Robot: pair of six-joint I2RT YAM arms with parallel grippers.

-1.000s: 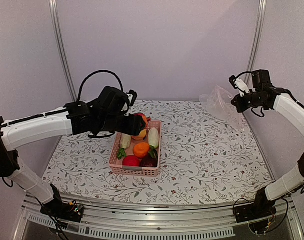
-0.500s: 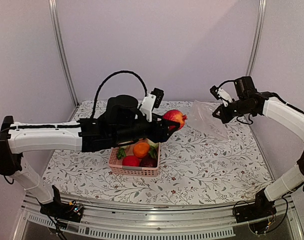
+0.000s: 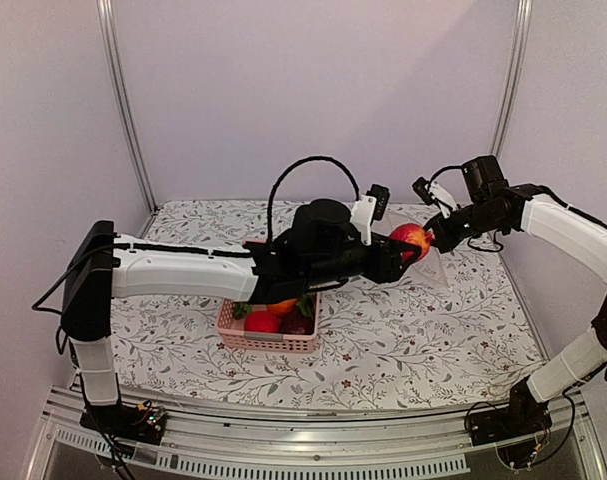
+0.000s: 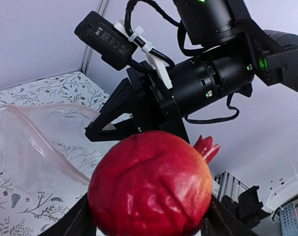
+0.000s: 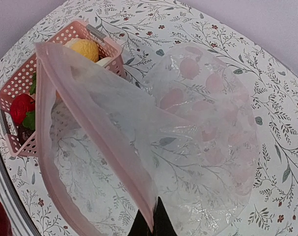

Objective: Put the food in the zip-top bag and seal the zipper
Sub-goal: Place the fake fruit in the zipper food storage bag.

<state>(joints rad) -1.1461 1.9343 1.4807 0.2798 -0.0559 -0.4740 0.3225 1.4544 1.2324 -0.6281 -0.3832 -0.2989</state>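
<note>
My left gripper [image 3: 407,246] is shut on a red toy pomegranate [image 3: 411,239] and holds it in the air right at the mouth of the zip-top bag [image 3: 435,268]. The fruit fills the left wrist view [image 4: 149,184], with the bag [image 4: 36,147] just behind it. My right gripper [image 3: 439,236] is shut on the bag's mouth edge and holds the bag lifted and hanging open. In the right wrist view the pinkish zipper strip [image 5: 97,135] runs up from my right gripper [image 5: 152,223], and the clear bag [image 5: 198,123] drapes to the table.
The pink basket [image 3: 267,342] sits left of centre under the left arm, with an orange [image 3: 281,306] and red pieces [image 3: 262,321] in it. It shows in the right wrist view [image 5: 82,27] too. Metal frame posts stand at the back corners.
The left arm lifted the pomegranate out of the basket and carried it right to the bag's mouth. The right gripper moved left and lower with the bag.
</note>
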